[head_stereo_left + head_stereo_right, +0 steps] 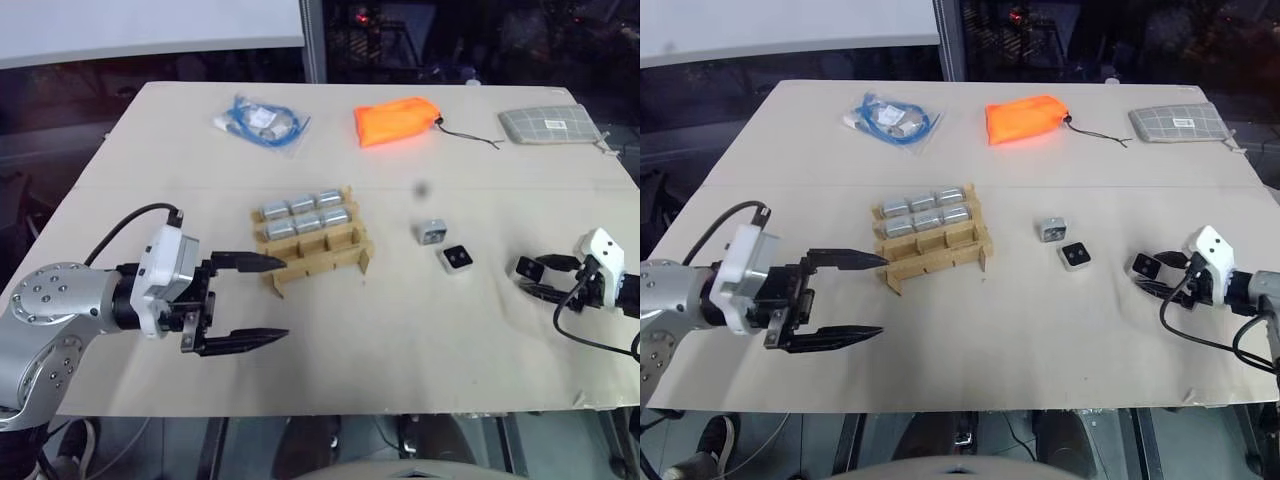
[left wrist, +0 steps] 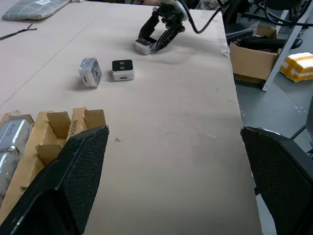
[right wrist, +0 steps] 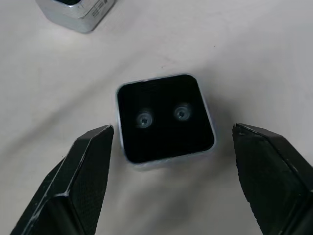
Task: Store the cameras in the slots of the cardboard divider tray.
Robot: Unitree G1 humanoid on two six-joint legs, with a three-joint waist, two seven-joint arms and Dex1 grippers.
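Your left gripper (image 1: 262, 300) hovers spread wide just beside the cardboard divider tray (image 1: 312, 243), six slots filled. Two cameras (image 1: 433, 232) (image 1: 457, 258) lie mid-table. Your right gripper (image 3: 166, 147) straddles a third camera (image 3: 164, 119), fingers apart, not touching.

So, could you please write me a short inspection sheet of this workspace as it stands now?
Surface: pale table, seam across.
Job's things: cardboard divider tray, six slots filled, near row free; three loose cameras.
Clutter: orange pouch, grey checked pouch, bagged blue cable.
Grippers: left gripper open beside tray; right gripper open, straddling a camera.
Cables: black wrist leads.
Surroundings: cardboard box on floor.
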